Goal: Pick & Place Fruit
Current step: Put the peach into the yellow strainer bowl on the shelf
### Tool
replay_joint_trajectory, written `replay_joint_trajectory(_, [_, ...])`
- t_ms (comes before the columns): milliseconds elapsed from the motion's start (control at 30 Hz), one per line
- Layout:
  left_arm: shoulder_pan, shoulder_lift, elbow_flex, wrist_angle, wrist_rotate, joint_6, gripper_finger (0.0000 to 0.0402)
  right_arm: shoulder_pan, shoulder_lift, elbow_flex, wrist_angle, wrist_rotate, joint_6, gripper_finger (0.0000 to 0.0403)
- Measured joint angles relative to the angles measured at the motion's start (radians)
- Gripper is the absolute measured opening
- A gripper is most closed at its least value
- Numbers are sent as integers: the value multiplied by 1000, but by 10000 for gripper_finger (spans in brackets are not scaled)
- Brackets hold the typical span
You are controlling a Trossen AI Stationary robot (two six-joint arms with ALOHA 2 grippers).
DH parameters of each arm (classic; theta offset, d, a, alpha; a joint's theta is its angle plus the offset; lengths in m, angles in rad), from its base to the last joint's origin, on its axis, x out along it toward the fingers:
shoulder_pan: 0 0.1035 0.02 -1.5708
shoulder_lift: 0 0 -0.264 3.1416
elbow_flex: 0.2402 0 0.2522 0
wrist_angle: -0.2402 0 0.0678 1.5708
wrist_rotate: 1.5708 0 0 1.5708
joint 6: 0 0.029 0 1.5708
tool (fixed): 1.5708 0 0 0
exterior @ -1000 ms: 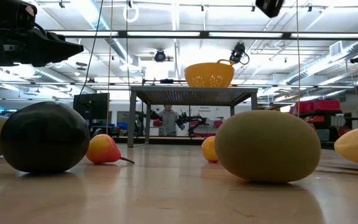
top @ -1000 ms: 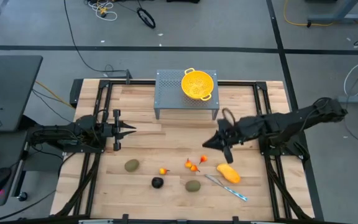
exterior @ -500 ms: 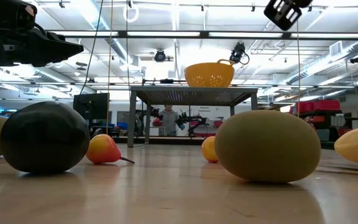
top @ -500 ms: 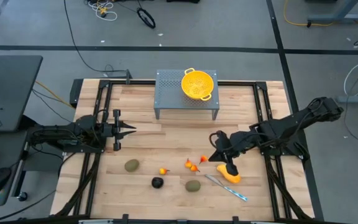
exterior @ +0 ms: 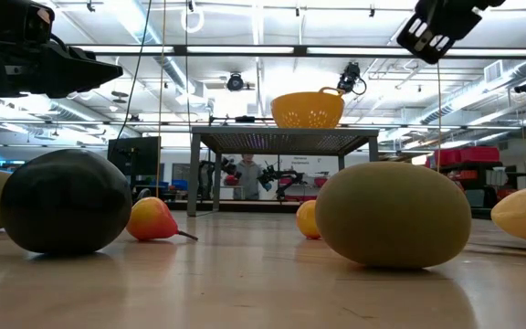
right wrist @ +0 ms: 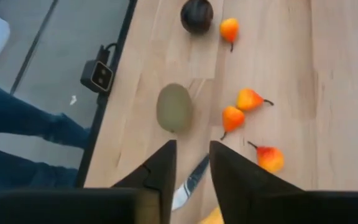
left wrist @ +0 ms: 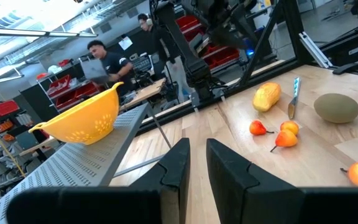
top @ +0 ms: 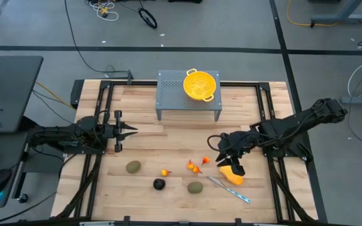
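The yellow-orange oblong fruit point(top: 233, 177) lies on its side near the table's right front. My right gripper point(top: 231, 165) hovers well above it, pointing down, fingers a little apart point(right wrist: 191, 155); it shows high up in the low view point(exterior: 436, 29). Two olive ovals point(top: 133, 167) point(top: 195, 187), the dark ball point(top: 159, 184), a small orange fruit point(top: 165, 172) and orange-red pieces point(top: 194, 167) rest on the wood. In the right wrist view an olive oval point(right wrist: 174, 107) and the pieces point(right wrist: 232, 117) lie below. My left gripper point(top: 131, 130) waits slightly open at the left point(left wrist: 197, 162).
The silver-and-blue knife point(top: 229, 189) lies just in front of the oblong fruit. The yellow colander point(top: 200, 85) sits on a grey perforated stand point(top: 168, 94) at the far middle. Bare wood lies between stand and fruits. A person's legs point(right wrist: 17, 118) show beyond the table's edge.
My right gripper has moved toward the near edge and the right, down from mid-table to well above the yellow-orange fruit, tipping to point downward. The fruits have stayed where they were.
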Motion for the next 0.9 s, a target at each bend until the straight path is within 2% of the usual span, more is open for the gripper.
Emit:
replay_joint_trajectory(233, [0, 0, 0, 0, 0, 0, 64, -2, 0, 0, 2, 52, -15, 170])
replay_joint_trajectory(467, [0, 0, 0, 0, 0, 0, 64, -2, 0, 0, -1, 87, -16, 209])
replay_joint_trajectory(667, [0, 0, 0, 0, 0, 0, 64, -2, 0, 0, -5, 86, -41, 227])
replay_joint_trajectory(900, [0, 0, 0, 0, 0, 0, 64, -3, 0, 4, -10, 75, -55, 230])
